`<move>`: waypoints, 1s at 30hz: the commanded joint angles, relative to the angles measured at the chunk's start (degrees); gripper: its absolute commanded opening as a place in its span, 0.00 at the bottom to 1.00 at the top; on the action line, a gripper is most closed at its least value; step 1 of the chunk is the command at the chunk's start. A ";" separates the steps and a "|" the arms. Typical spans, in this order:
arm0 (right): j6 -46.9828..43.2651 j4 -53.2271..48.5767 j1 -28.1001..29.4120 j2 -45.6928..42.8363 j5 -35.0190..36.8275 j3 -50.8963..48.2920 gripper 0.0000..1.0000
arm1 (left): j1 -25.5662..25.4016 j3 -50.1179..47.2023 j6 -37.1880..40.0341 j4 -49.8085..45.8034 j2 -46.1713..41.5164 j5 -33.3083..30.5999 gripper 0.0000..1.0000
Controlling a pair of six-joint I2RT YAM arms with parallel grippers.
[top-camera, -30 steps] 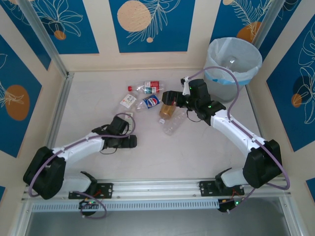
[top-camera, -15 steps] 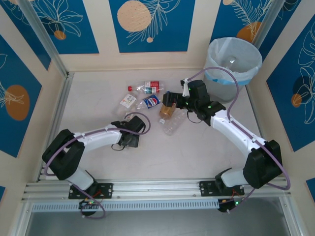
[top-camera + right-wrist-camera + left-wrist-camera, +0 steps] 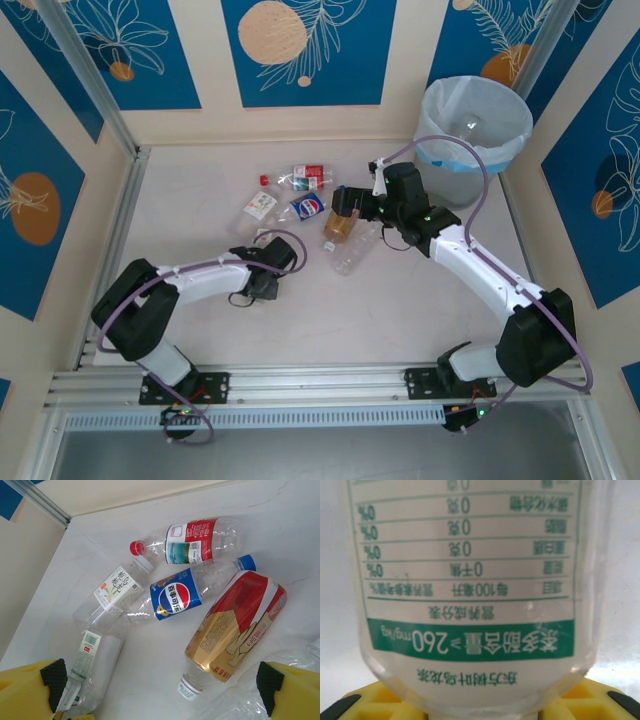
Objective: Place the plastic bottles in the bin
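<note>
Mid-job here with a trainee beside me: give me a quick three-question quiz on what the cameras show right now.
1. True or false: the bin stands at the table's far right corner.
2. Which cap does the Pepsi bottle have? A red, B blue, C white.
3. Which gripper hangs open above the amber bottle?
Key: 1 true; 2 B; 3 right gripper.
</note>
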 commanded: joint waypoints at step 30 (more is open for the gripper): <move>20.19 8.01 0.18 0.65 -17.88 -1.49 0.99 | -0.55 -4.72 16.39 21.65 -17.43 17.92 0.22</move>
